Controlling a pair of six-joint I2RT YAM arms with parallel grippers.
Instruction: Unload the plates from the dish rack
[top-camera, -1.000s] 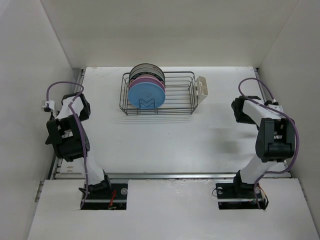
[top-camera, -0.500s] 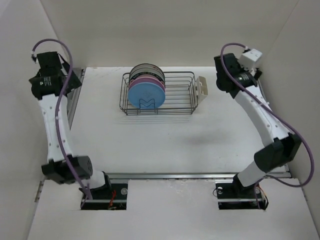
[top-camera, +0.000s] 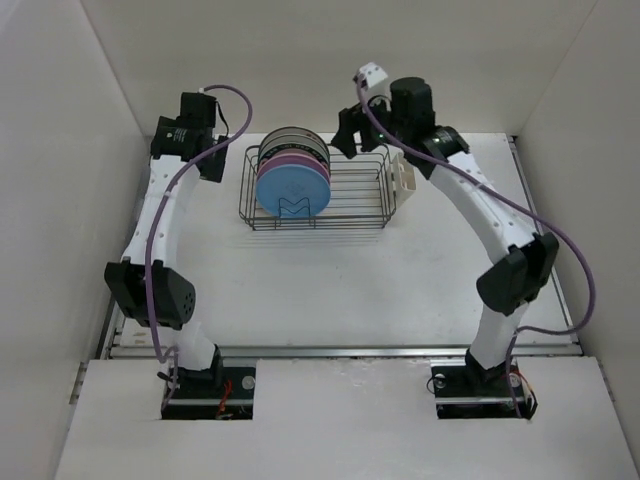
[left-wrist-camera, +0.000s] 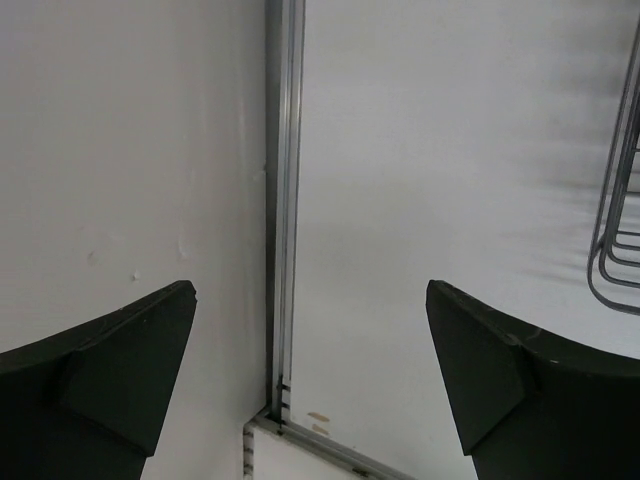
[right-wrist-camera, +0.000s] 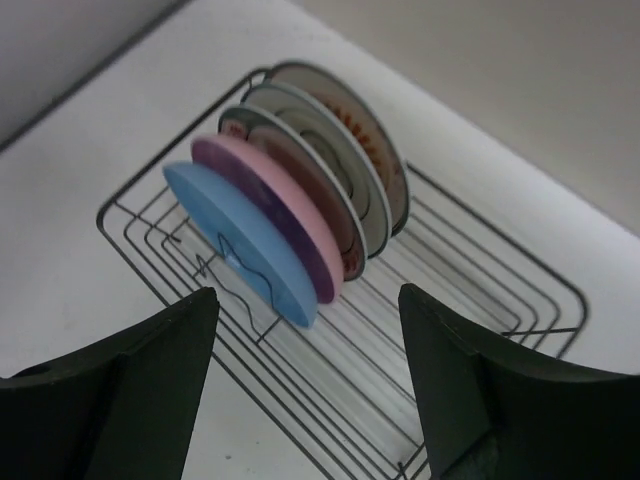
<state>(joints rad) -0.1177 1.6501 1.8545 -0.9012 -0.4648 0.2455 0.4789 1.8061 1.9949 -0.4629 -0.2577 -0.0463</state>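
The dish rack (top-camera: 345, 195) stands at the back middle of the table, with five plates upright in its left part. Front to back they are blue (top-camera: 292, 188), pink (right-wrist-camera: 278, 215), patterned-rim (right-wrist-camera: 318, 200), grey-white (right-wrist-camera: 335, 160) and orange-sunburst (right-wrist-camera: 362, 135). My right gripper (top-camera: 352, 138) hangs open and empty above the rack's back, just right of the plates. In its wrist view the gripper (right-wrist-camera: 305, 295) frames the blue plate (right-wrist-camera: 235, 245) and the rack wires (right-wrist-camera: 470, 300). My left gripper (top-camera: 207, 162) is open and empty left of the rack; its wrist view (left-wrist-camera: 310, 290) shows bare table and the rack's corner (left-wrist-camera: 615, 230).
A cream cutlery cup (top-camera: 405, 172) hangs on the rack's right end. A metal rail (left-wrist-camera: 285, 200) runs along the table's left edge beside the white side wall. White walls close in the back and both sides.
Both arms have risen from folded poses at the sides and swung inward to the back. The left gripper is now beside the rack's left end and the right over its back.
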